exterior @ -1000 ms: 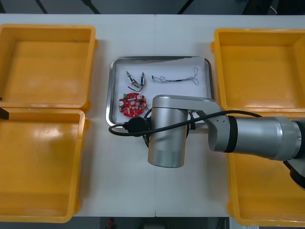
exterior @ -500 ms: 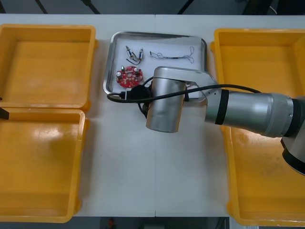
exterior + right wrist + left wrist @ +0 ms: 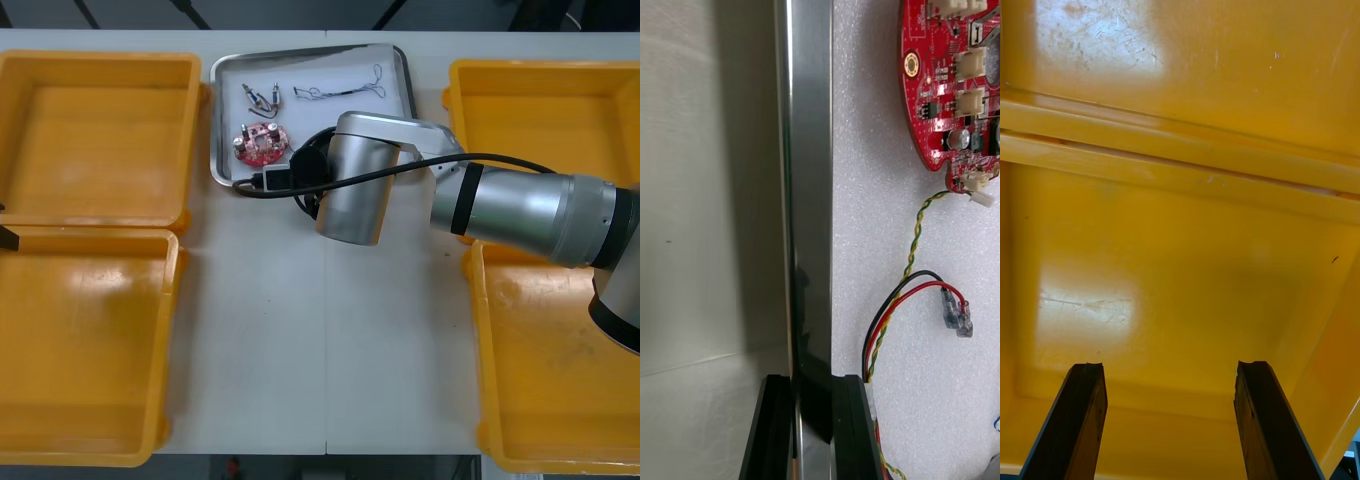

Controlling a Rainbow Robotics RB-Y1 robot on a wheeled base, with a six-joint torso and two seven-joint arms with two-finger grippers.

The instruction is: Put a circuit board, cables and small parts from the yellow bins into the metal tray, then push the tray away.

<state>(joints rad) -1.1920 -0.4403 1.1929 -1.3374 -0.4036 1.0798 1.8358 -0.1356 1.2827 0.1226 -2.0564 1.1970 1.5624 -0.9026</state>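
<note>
The metal tray [image 3: 215, 120], white inside, lies at the table's far edge between the bins. In it are a round red circuit board [image 3: 258, 143], two small metal parts [image 3: 262, 95] and a thin cable [image 3: 340, 90]. My right arm [image 3: 355, 190] reaches over the tray's near rim and hides its gripper from above. In the right wrist view my right gripper [image 3: 814, 382] is shut on the tray's rim [image 3: 809, 187], one finger on each side. Past the rim lie the circuit board [image 3: 947, 67] and a red and yellow cable [image 3: 914, 247]. My left gripper [image 3: 1171, 367] hangs open over a yellow bin [image 3: 1180, 262].
Two yellow bins stand on the left [image 3: 100, 130] [image 3: 85, 340] and two on the right [image 3: 545, 140] [image 3: 560, 370]. All four look bare inside. Bare table [image 3: 320, 340] stretches between them on the near side of the tray.
The tray has slid toward the table's far edge and a little to the left. My right arm moved with it, holding its rim. The left arm has stayed still.
</note>
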